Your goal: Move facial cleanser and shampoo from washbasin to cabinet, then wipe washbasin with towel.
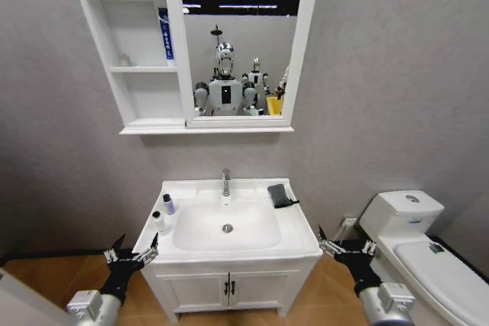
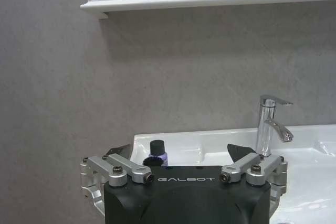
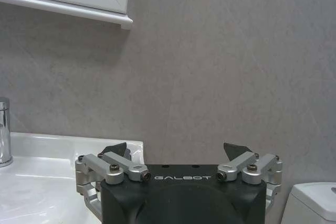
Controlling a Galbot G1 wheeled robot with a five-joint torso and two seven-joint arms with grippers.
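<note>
Status: nothing of the task appears done yet.

The white rectangular ceramic washbasin (image 1: 294, 238) on its two-door vanity carries everything. On its deck at about 9 o'clock from the drain stand two small containers: a purple bottle with a dark cap (image 1: 169, 204) and, just beside it toward the front edge, a white bottle (image 1: 157, 221). I judge these to be the cleanser and shampoo; which is which cannot be told. The small dark grey folded towel (image 1: 280, 195) lies on the deck at about 2 o'clock from the drain, near the basin's back right corner.

The white wall-hung cabinet (image 1: 103, 43) with mirror sits above. One blue-labelled tube (image 1: 165, 34) stands in its middle shelf, at the mirror side.

Left gripper (image 1: 132, 253) hangs off the basin's front left corner, fingers spread apart, holding nothing. Right gripper (image 1: 345, 246) hangs off the front right corner, between basin and white toilet (image 1: 424, 253), fingers likewise apart and empty.

Left to do: both transfers, then the wipe.
</note>
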